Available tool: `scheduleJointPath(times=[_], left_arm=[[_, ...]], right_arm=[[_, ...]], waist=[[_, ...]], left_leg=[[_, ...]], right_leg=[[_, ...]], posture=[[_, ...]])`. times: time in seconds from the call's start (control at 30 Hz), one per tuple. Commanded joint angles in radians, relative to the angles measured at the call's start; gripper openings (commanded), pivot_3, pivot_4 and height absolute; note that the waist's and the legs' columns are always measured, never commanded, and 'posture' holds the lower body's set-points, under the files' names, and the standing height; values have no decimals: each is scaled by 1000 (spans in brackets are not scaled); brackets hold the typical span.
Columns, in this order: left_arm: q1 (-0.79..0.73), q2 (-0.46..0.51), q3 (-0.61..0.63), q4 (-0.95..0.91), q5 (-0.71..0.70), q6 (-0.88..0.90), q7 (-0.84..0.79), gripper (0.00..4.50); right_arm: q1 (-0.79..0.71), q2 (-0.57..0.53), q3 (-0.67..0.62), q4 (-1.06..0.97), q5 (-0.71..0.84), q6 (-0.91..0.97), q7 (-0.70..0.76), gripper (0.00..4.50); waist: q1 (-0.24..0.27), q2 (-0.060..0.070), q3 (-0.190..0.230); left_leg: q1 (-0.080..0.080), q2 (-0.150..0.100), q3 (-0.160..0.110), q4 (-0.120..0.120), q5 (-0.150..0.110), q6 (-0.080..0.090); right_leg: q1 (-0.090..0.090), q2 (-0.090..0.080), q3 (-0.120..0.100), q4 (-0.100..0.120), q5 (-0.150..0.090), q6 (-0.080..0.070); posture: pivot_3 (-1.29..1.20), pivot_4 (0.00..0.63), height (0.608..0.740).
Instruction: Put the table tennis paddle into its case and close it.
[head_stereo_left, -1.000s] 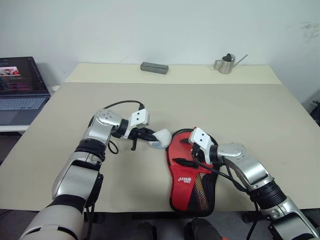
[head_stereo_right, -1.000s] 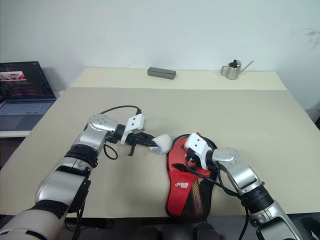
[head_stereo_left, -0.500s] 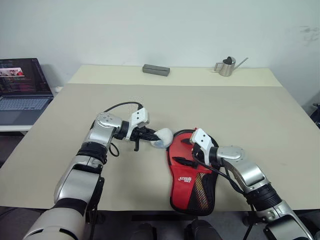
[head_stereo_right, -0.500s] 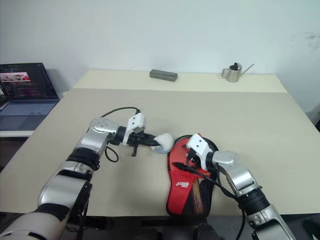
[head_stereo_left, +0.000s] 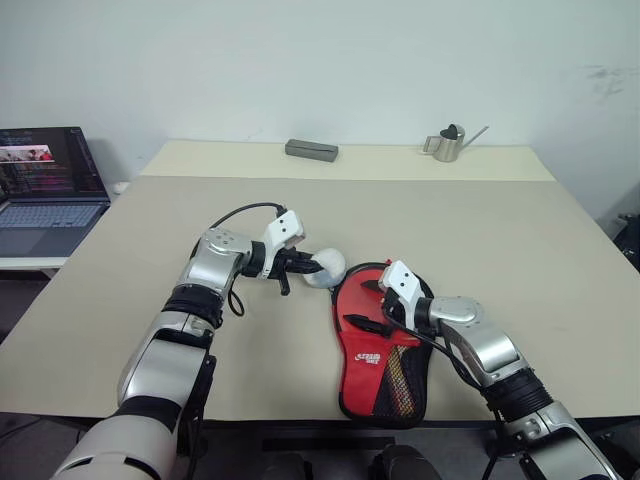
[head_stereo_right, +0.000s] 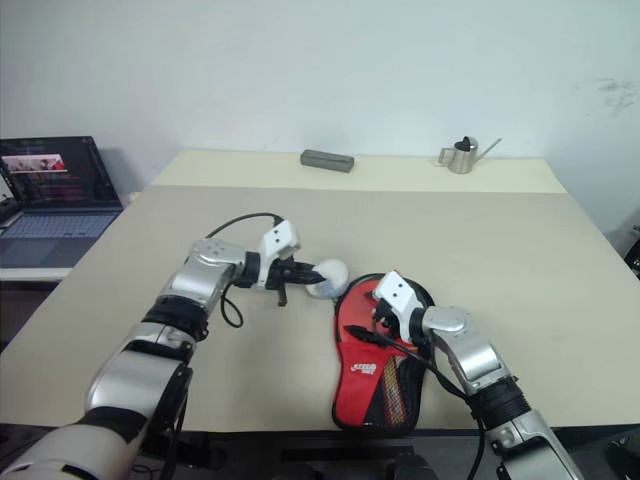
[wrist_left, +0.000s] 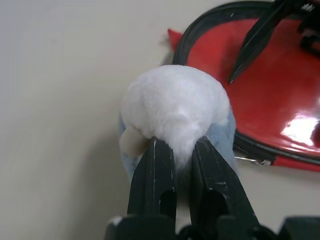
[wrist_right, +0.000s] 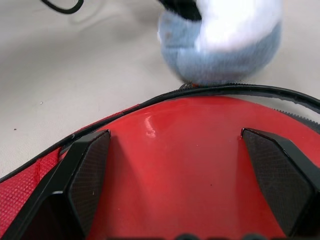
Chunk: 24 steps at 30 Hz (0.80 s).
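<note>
- A fuzzy white-and-blue plush toy (wrist_left: 176, 107) sits at the case's (head_stereo_left: 378, 390) eleven o'clock rim, touching the zipper; the left gripper (wrist_left: 176, 159) pinches its fluff.
- The glossy red paddle (wrist_right: 185, 165) case lies shut, with a black zipper.
- The right gripper (wrist_right: 175, 172) is spread wide over the case.
- At the table's (head_stereo_left: 520, 230) twelve o'clock edge: a grey bar (head_stereo_left: 311, 150) and a metal watering can (head_stereo_left: 446, 143).

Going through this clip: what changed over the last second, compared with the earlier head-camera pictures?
The left hand, shut on the white and blue plush toy, turned at the wrist; the toy barely shifted beside the rim of the case. Nothing was taken hold of or let go. The right hand stayed open over the case's red face, and the case stayed put. The whole view shifted with the camera.
</note>
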Motion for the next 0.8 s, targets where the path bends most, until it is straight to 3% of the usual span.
scheduleJointPath(times=[0.03,0.37,0.8], left_arm=[[-25,-15,4,15,18,-14,73,36],[-117,-58,31,121,33,-75,237,36],[-160,-68,41,126,19,-87,234,35]], right_arm=[[60,-4,61,120,-85,49,-31,4500],[78,8,85,104,-95,59,-37,4500],[73,26,102,104,-101,64,-35,4500]], waist=[[0,0,-1],[0,-1,-5],[-13,-1,-5]], left_leg=[[0,0,0,0,0,0],[7,0,0,0,0,0],[7,1,0,-2,0,0]], right_leg=[[0,0,0,0,0,0],[7,0,0,-1,-2,4],[6,1,1,-2,-3,4]], posture=[[0,150,740],[0,150,740],[0,150,740]])
